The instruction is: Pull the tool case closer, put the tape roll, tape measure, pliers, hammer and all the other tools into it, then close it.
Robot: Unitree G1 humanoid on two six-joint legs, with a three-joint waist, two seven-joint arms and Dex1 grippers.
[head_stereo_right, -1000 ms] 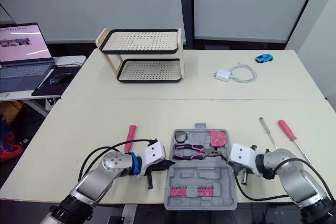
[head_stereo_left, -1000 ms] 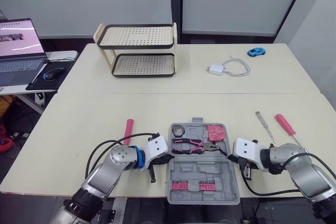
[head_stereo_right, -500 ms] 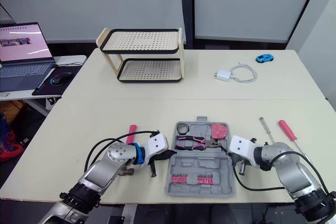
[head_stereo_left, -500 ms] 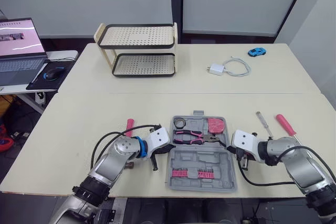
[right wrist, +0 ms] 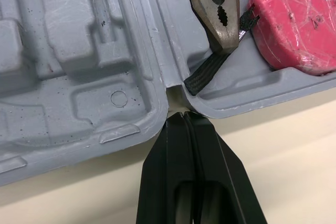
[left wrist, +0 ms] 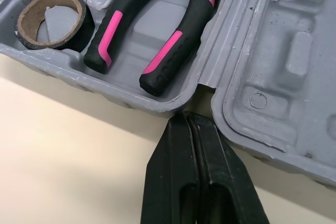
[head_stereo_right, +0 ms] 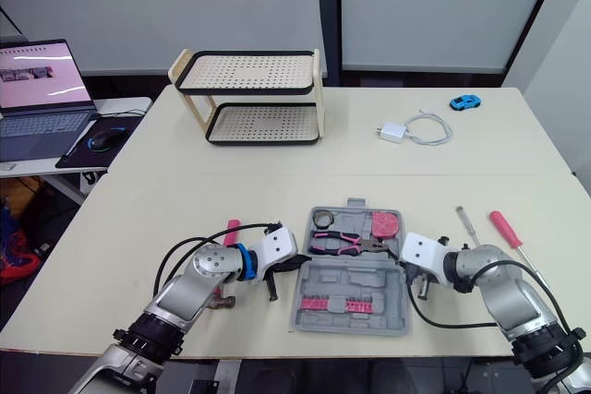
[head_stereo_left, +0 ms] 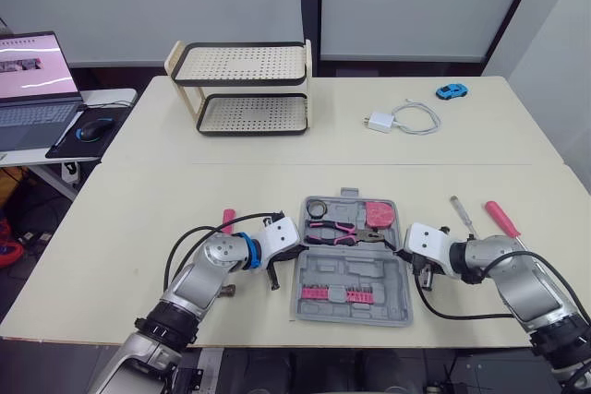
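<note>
Cream counter (head_stereo_left: 185,191), tool case (head_stereo_left: 369,269) open flat near its front edge between your arms.
Its hinge runs left to right. Your left tool (left wrist: 187,119) sits at the hinge's left end and your right tool (right wrist: 181,115) at its right end, each with fingers pressed together on nothing, tips at the hinge notch. In the far half the tape roll (left wrist: 85,27) lies flat at the left, the pliers (left wrist: 165,59) lie crosswise with jaws to your right, and the pink tape measure (right wrist: 294,24) sits just beside the jaws. The hammer (head_stereo_left: 227,220) lies left of the case, handle pointing away, partly under your left arm; two screwdrivers (head_stereo_left: 501,219) lie to the case's right. Writing on the laptop (head_stereo_left: 32,80) screen is too small to read.
</note>
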